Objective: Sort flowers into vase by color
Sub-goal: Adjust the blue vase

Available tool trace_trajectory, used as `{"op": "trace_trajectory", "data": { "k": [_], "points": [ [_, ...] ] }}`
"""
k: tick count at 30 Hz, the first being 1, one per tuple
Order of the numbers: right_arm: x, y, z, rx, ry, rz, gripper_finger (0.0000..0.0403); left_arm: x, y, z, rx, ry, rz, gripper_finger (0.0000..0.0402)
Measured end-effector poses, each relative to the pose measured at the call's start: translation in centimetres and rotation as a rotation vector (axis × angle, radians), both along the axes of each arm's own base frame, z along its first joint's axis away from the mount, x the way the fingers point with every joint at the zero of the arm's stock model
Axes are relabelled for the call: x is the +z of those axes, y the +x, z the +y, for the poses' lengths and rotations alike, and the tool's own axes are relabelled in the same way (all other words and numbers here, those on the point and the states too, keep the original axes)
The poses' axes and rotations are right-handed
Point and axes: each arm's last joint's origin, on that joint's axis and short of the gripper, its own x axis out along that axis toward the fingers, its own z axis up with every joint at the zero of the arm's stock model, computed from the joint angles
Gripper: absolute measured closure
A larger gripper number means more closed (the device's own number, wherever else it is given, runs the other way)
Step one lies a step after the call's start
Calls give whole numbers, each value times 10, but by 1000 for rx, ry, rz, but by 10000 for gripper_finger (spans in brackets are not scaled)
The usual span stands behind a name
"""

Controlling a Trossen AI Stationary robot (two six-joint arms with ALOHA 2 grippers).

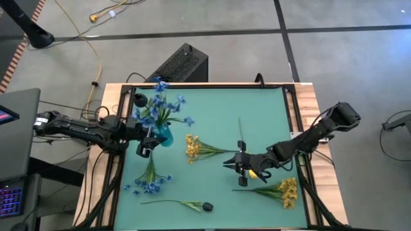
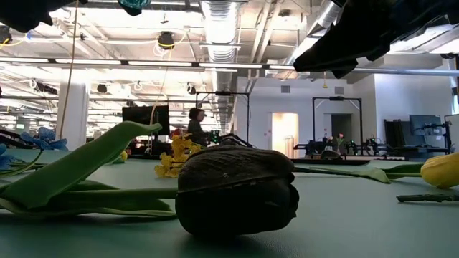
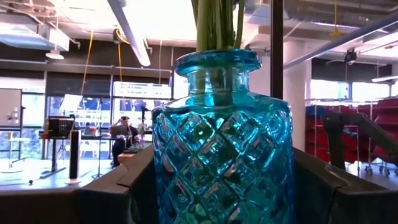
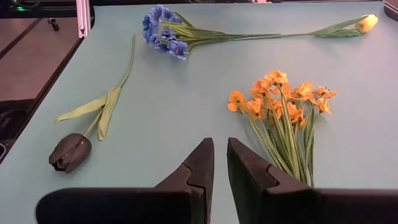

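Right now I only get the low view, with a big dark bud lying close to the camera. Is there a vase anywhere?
Observer: Yes. In the high view a blue glass vase is up in the air over the left side of the table, with blue flowers in it.
Operator: Is a robot hand near it?
Observer: The left gripper is right at the vase, which fills most of the left wrist view.
Operator: And the other hand?
Observer: The right gripper is over the right half of the table. Its fingers are a narrow gap apart, with nothing between them.
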Motion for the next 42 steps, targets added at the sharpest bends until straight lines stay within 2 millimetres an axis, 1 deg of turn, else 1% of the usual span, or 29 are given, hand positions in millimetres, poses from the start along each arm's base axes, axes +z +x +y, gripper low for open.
{"op": "trace_trajectory", "data": {
  "k": [8, 14, 20, 22, 25, 29, 31, 34, 39, 42],
  "points": [
    [0, 0, 0, 2, -3, 0, 331, -2, 1, 0, 2, -2, 22, 166],
    [0, 0, 0, 3, -5, 0, 331, -15, 6, 2, 86, -1, 172, 165],
    [4, 2, 1, 9, 2, -47, 331, -18, 6, 0, 25, 56, 182, 165],
    [6, 3, 1, 13, 3, -67, 331, -24, 5, 0, 19, 65, 184, 165],
    [5, 7, 3, 23, -8, -97, 331, -37, 1, 0, 17, 50, 171, 165],
    [-5, 19, 2, 22, -36, -132, 331, -53, -6, 1, 23, 6, 147, 164],
    [-10, 26, -1, 12, -36, -156, 331, -57, -9, 1, 16, -9, 129, 164],
    [-15, 37, -8, 35, -8, -185, 331, -61, -10, 1, 14, -12, 134, 164],
    [-12, 59, -15, 79, 36, -224, 331, -63, -9, 1, 13, -15, 150, 164],
    [-14, 71, -15, 78, 27, -222, 331, -64, -9, 1, 11, -15, 156, 164]
  ]
}}
